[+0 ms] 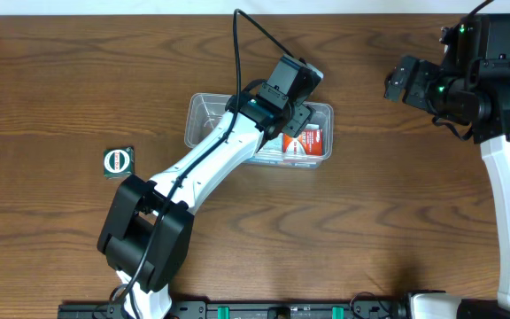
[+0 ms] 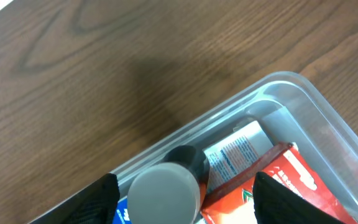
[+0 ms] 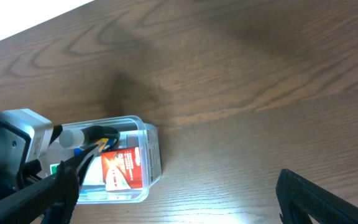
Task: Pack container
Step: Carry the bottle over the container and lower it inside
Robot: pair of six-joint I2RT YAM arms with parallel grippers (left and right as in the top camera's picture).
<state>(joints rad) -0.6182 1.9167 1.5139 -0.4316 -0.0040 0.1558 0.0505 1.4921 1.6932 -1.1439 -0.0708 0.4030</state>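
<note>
The clear plastic container lies at the table's middle. It holds a red box, a white printed box and a bottle with a grey cap. My left gripper hangs over the container's right part. In the left wrist view its fingers are open on both sides of the bottle's cap, the right finger well apart from it. My right gripper is open and empty above the bare table at the far right. The right wrist view shows its spread fingers, the container and the red box.
A small dark square packet with a green and white round mark lies on the table left of the container. The left arm crosses the container's left half. The wood table stretches round it.
</note>
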